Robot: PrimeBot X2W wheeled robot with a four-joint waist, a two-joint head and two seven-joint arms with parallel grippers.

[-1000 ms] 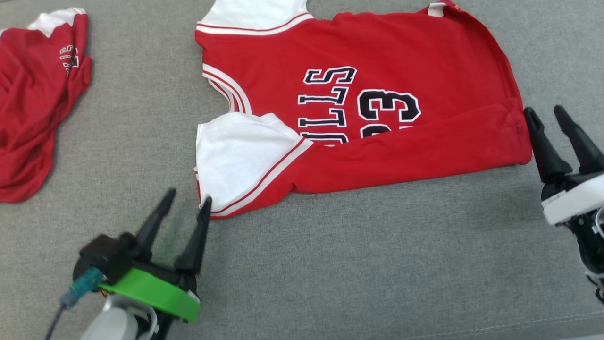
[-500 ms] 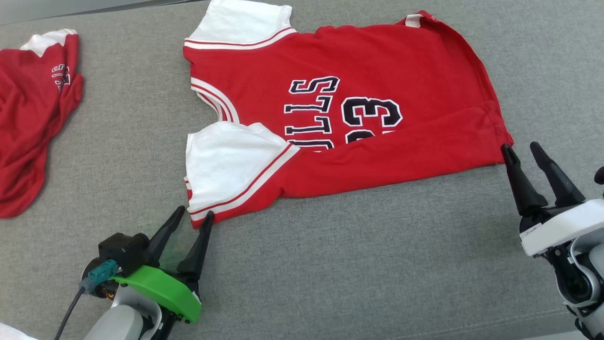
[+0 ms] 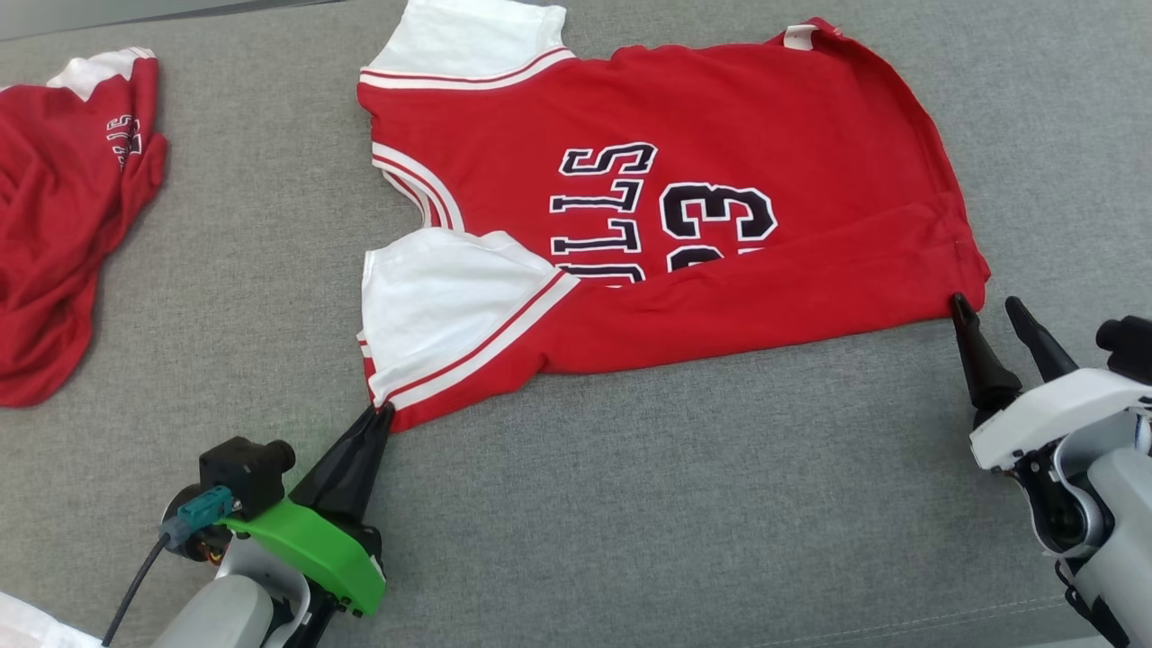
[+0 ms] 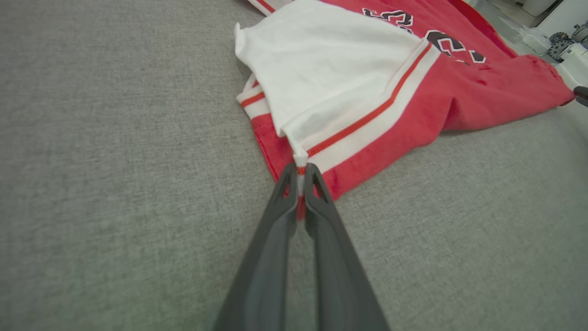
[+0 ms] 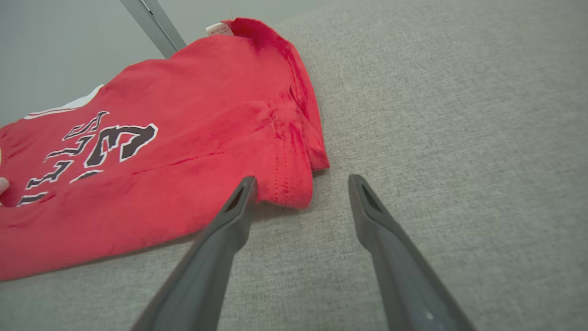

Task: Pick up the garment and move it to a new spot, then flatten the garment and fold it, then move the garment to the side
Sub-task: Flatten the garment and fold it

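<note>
A red garment (image 3: 666,297) with white sleeves lies spread across the middle of the grey counter (image 3: 675,504), neck to the left and hem to the right. Its black lettering and number face up. A near strip of red cloth lies doubled over them and hides their near edge. A small white tag (image 3: 796,36) shows at the far right corner.

The left claw (image 3: 385,411) is at the garment's near left corner. Its two dark fingers are pressed together on the striped edge below the white sleeve, and a sliver of cloth is pinched between the tips in the left wrist view.

The right claw (image 3: 988,302) is at the near right corner of the hem, fingers apart and gripping nothing. The corner reaches a little way into the gap, with one fingertip right at the cloth's edge; contact cannot be told.

Well apart, at the far left, a second red garment (image 3: 63,225) lies crumpled on the counter.
</note>
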